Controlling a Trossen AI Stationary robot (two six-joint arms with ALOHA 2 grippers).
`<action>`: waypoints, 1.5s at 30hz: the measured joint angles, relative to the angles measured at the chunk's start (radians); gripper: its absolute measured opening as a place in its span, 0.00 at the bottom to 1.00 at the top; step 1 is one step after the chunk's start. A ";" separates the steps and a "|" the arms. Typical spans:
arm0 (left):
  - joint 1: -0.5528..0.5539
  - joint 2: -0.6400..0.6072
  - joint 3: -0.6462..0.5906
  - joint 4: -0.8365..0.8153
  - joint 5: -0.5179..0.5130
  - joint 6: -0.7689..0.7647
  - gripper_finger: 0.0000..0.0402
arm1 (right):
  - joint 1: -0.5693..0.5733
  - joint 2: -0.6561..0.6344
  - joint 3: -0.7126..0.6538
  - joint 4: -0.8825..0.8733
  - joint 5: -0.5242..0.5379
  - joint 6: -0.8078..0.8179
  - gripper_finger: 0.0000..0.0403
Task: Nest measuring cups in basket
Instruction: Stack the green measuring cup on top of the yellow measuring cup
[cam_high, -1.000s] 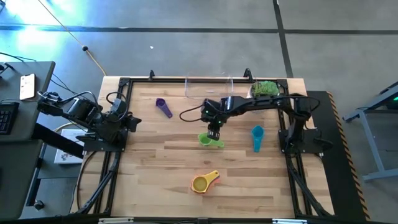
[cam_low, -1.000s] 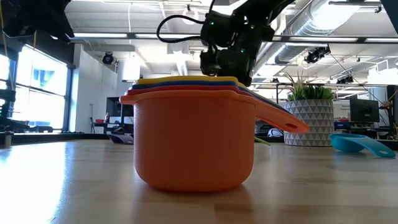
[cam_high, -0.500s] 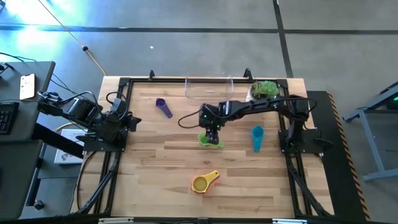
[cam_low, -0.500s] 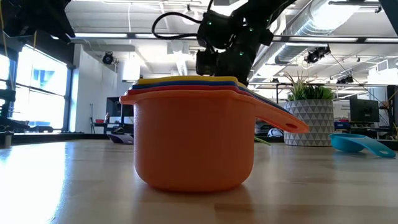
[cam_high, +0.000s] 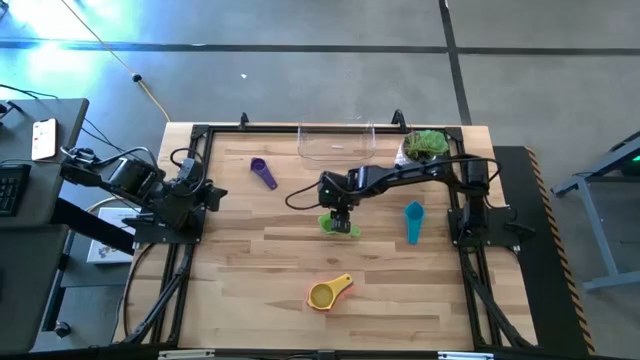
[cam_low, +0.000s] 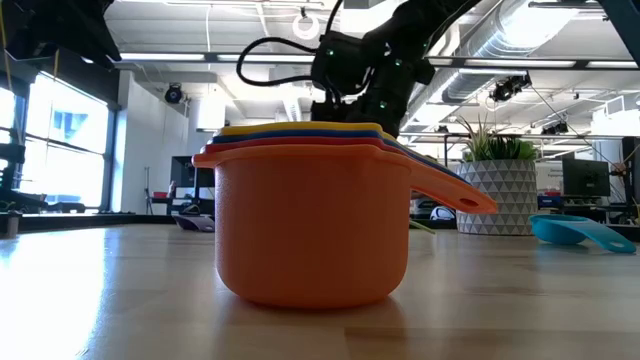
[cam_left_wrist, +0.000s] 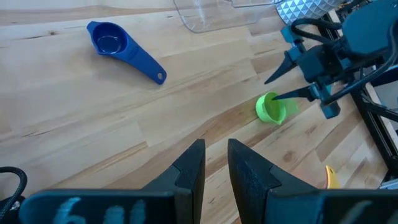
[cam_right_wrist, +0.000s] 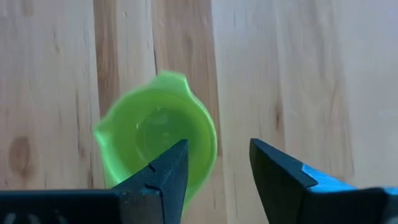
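A green measuring cup sits on the table's middle, its hollow showing. My right gripper hangs over it, open, one finger above the hollow and the other outside the wall. A stack of nested cups, orange outermost, stands near the front. A purple-blue cup lies far left, and a teal cup lies at the right. The clear basket stands at the far edge. My left gripper waits at the left edge, open by a narrow gap. My right gripper comes at the green cup from above, pointing steeply down, with the cup's wall between its two fingers. Whether either finger touches the cup I cannot tell. The cup rests on the table.
A white pot with a green plant stands at the far right, beside the basket. Black frame rails run along the table's left and right edges. Bare wood lies between the green cup and the stack.
My right gripper has come down over the green cup and shifted a little toward the table's left edge. The cups have stayed where they were.
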 joint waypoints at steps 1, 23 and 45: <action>0.000 0.001 0.000 0.000 -0.001 0.000 0.15 | 0.000 0.004 0.000 0.002 -0.001 0.000 0.38; 0.000 0.001 0.000 0.001 -0.008 -0.001 0.15 | 0.000 0.018 0.071 -0.100 -0.053 -0.003 0.01; 0.000 0.001 0.000 0.001 -0.010 -0.010 0.15 | 0.242 0.017 0.463 -0.334 -0.075 -0.047 0.00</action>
